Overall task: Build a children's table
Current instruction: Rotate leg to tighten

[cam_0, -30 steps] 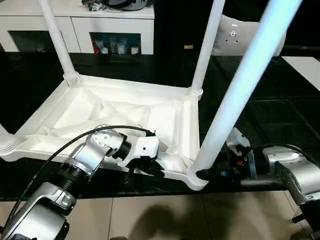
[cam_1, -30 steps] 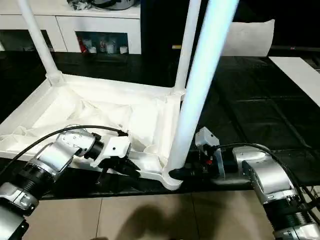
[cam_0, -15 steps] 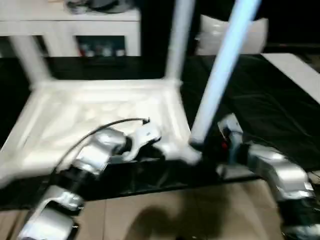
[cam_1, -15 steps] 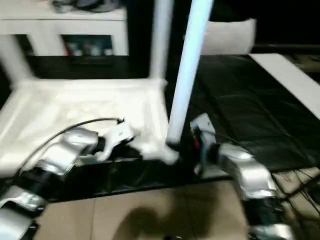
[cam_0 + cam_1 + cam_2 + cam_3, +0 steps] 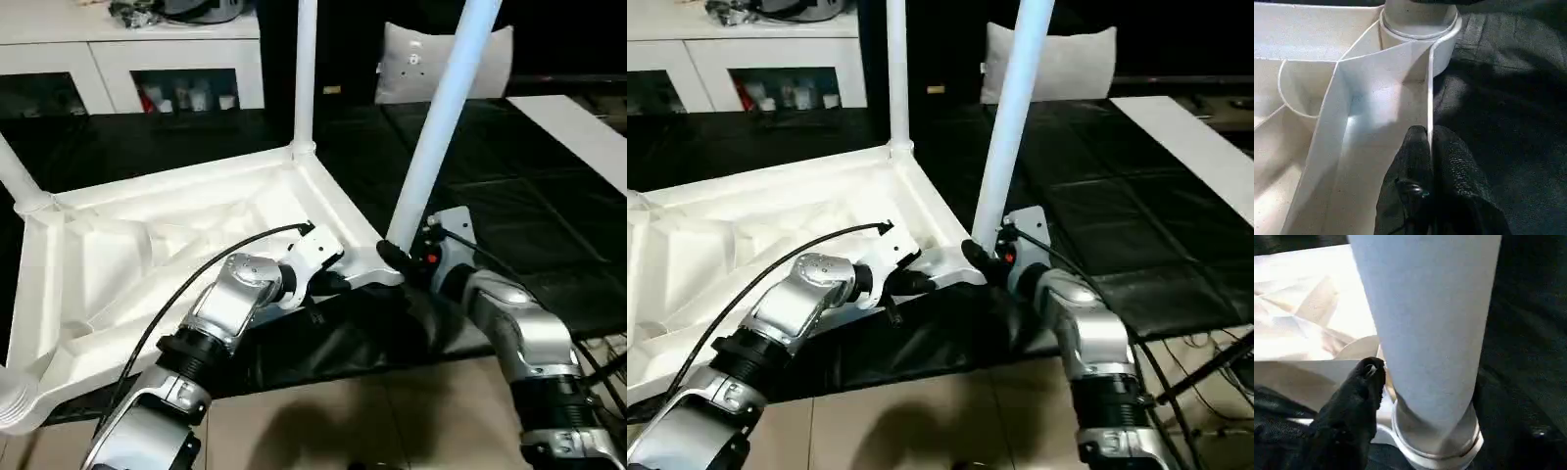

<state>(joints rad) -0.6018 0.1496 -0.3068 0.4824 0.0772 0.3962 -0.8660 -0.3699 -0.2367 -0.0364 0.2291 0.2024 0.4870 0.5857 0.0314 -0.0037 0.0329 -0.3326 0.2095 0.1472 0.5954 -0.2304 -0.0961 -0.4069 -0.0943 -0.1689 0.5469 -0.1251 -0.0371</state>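
My left gripper (image 5: 1427, 147) pinches the tabletop (image 5: 147, 255) rim at frame centre to steady it — right gripper (image 5: 397, 262) at the leg (image 5: 436, 127) base, grip unclear.

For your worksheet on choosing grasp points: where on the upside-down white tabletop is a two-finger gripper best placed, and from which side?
Probably the thin upright rim wall of the tabletop, approached from its outer edge: the left gripper pinches it there, one finger each side, near the corner socket. The ribbed interior offers only broad faces.
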